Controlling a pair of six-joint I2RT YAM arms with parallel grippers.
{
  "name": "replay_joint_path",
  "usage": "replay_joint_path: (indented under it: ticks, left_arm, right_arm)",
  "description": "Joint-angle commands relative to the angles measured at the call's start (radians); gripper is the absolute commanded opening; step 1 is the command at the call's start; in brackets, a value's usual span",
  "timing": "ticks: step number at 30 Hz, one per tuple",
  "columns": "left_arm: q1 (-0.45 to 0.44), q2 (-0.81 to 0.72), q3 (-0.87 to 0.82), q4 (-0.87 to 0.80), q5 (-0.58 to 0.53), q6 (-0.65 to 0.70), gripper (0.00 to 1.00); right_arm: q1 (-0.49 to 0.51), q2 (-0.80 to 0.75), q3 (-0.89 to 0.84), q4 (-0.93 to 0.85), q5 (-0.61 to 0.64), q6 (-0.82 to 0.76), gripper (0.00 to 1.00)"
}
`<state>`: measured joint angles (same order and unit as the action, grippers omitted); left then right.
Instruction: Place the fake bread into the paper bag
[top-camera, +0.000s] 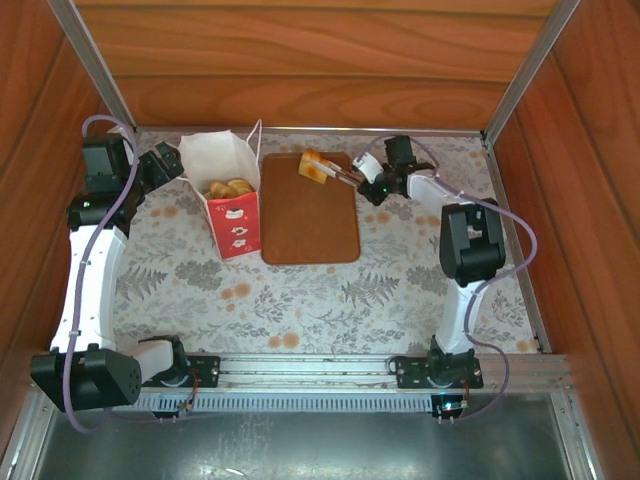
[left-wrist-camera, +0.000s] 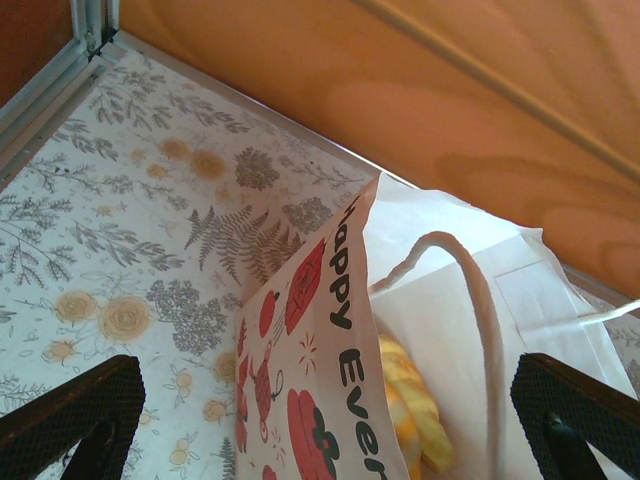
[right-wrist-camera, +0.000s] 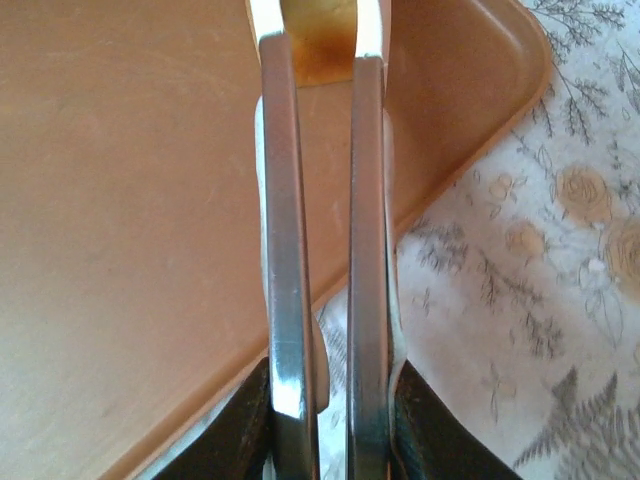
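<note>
The paper bag (top-camera: 236, 215) stands upright left of the brown board (top-camera: 310, 225), with several golden pieces of fake bread (top-camera: 228, 187) inside. My left gripper (top-camera: 170, 165) is open beside the bag's left wall. In the left wrist view the bag (left-wrist-camera: 320, 330) stands between the spread fingers (left-wrist-camera: 80, 410), and a yellow pastry (left-wrist-camera: 410, 410) shows inside. My right gripper (top-camera: 372, 182) is shut on thin metal tongs (top-camera: 345, 177), whose tips pinch a golden piece of bread (top-camera: 314, 166) at the board's far end. In the right wrist view the tong arms (right-wrist-camera: 285, 250) run close together up to that bread (right-wrist-camera: 320, 40).
The flat brown board (right-wrist-camera: 120, 200) lies on the floral tablecloth (top-camera: 300, 300). Wooden walls close in the back and both sides. A metal rail (top-camera: 320, 370) runs along the near edge between the arm bases.
</note>
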<state>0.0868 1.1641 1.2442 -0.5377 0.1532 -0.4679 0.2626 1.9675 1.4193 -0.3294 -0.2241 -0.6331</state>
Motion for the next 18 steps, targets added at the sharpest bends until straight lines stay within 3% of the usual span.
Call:
replay_joint_path:
  ticks: [1,6,18]
  left_arm:
    - [0.008,-0.005,0.010,0.015,-0.007,0.000,1.00]
    - [0.008,-0.018,0.008,0.015,-0.013,-0.002,1.00]
    - [0.013,-0.027,0.039,-0.027,-0.040,-0.040,1.00]
  right_arm:
    - [0.012,-0.139,-0.078,0.069,0.011,0.061,0.03]
    - [0.035,-0.295,-0.208,0.132,0.062,0.191,0.01]
    - [0.155,-0.523,-0.315,0.102,0.226,0.498,0.01]
